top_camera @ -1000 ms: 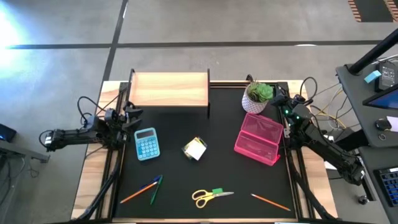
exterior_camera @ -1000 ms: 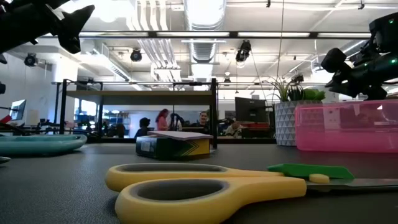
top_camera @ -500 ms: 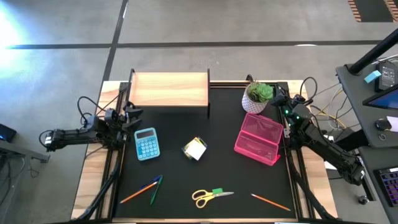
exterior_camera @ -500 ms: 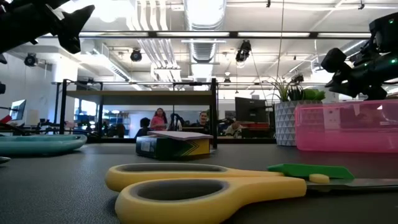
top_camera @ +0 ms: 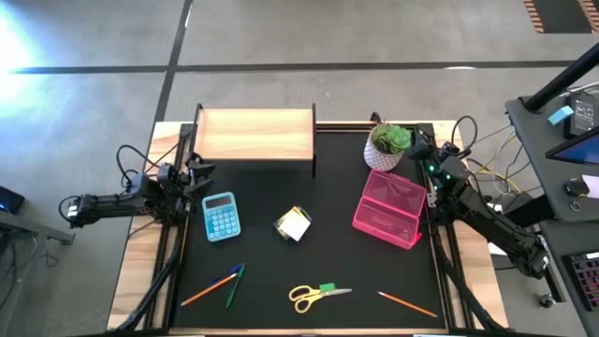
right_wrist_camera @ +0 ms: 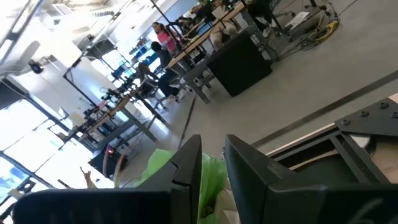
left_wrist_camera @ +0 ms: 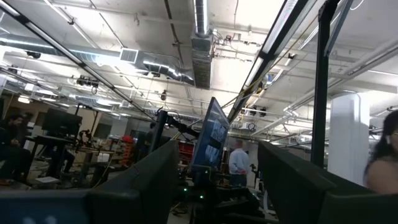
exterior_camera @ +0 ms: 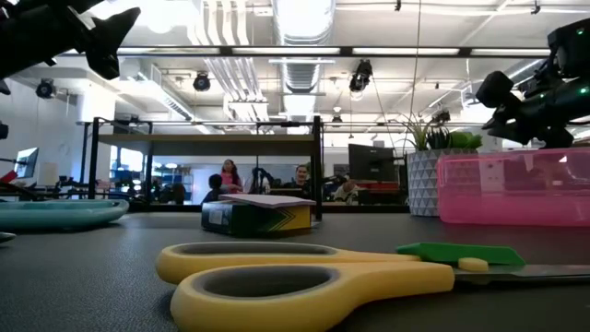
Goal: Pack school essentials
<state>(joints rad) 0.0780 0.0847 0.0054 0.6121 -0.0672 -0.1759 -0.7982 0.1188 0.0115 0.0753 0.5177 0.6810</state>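
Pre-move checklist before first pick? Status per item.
1. Pink case open to receive items: ok.
2. Scissors lying free, eraser touching them: ok.
3. Pens and lone pencil unobstructed: ok.
4. Left claw clear of calculator, fingers apart: ok.
5. Right claw beside plant; collision margin: cannot tell.
6. Sticky-note block in open space: ok.

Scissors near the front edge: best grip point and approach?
Judging by the high view, the yellow-handled scissors lie flat, handles left, blades pointing right, the green eraser against them. Probably come straight down and pinch across the neck just right of the handle loops, jaws crosswise to the blades, clear of the eraser.
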